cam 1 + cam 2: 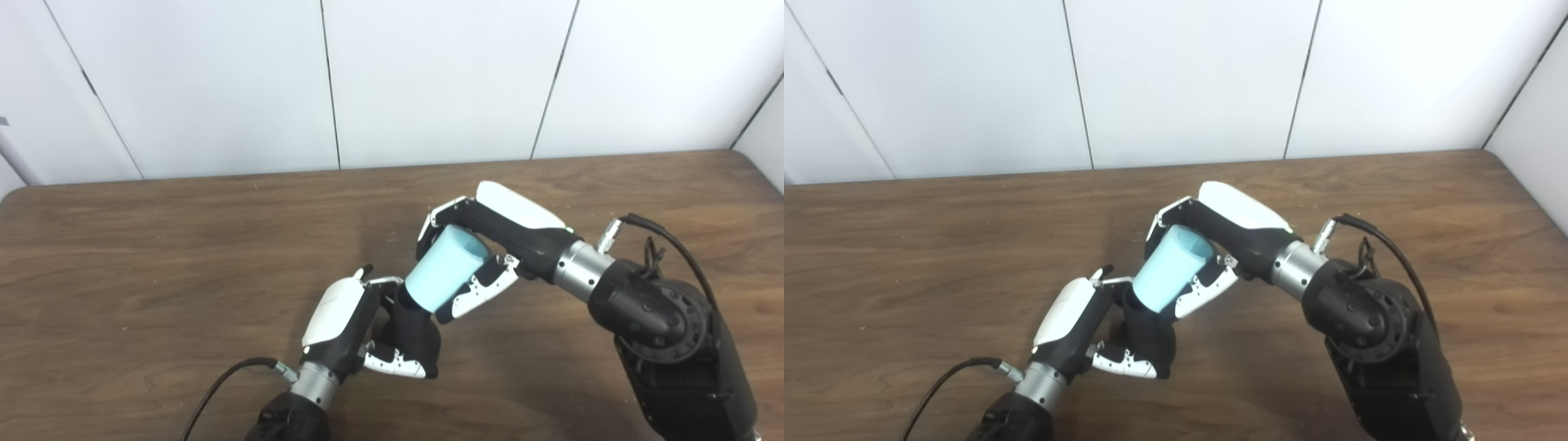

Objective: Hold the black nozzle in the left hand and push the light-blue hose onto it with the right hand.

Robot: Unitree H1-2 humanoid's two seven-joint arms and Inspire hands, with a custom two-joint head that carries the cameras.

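My left hand [358, 327] is part closed around the black nozzle [415, 334], holding it a little above the table with its narrow end pointing up and to the right. My right hand [490, 245] is shut on the light-blue hose [444, 275], a short, wide tube tilted down to the left. The hose's lower end sits over the tip of the nozzle. In the right eye view the hose [1170, 275] meets the nozzle [1148, 340] the same way. The joint itself is hidden inside the hose.
The brown wooden table [153, 257] spreads around both hands. White wall panels [429, 79] stand behind its far edge. A black cable [220, 386] runs from my left wrist, another [667, 239] from my right forearm.
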